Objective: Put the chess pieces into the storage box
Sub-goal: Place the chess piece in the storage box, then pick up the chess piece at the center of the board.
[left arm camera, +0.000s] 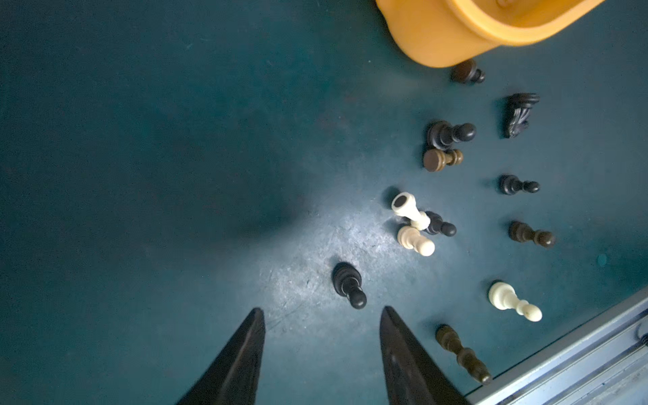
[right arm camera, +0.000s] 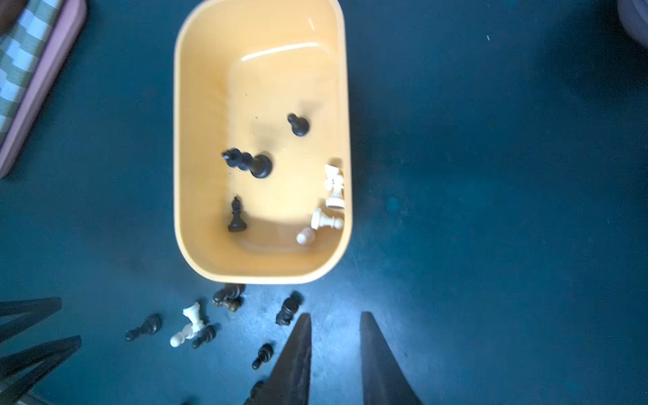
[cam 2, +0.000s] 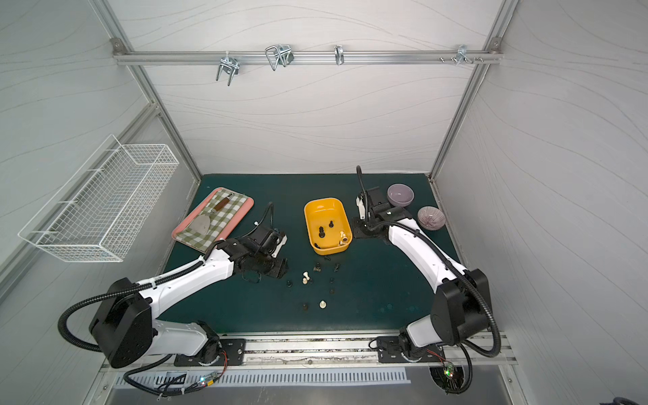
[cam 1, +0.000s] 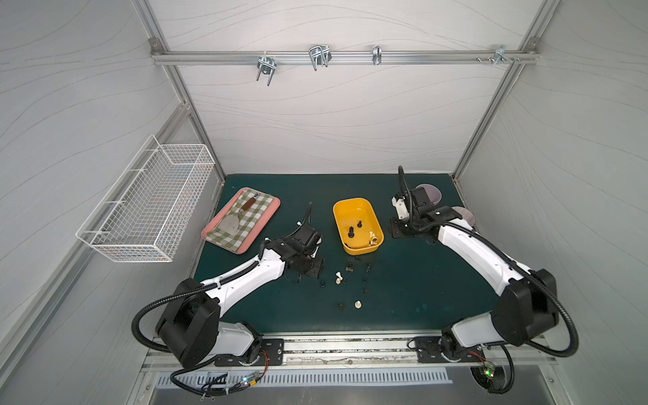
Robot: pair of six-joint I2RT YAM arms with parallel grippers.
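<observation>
With the storage box (right arm camera: 196,140) part filled, my left gripper (left arm camera: 322,309) hangs spread and empty near a black pawn (left arm camera: 349,284) I must straddle next.

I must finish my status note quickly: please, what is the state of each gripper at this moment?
Left gripper, black and pointed: open, holding nothing.
Right gripper, black and pointed: open by a narrower gap, holding nothing.
</observation>
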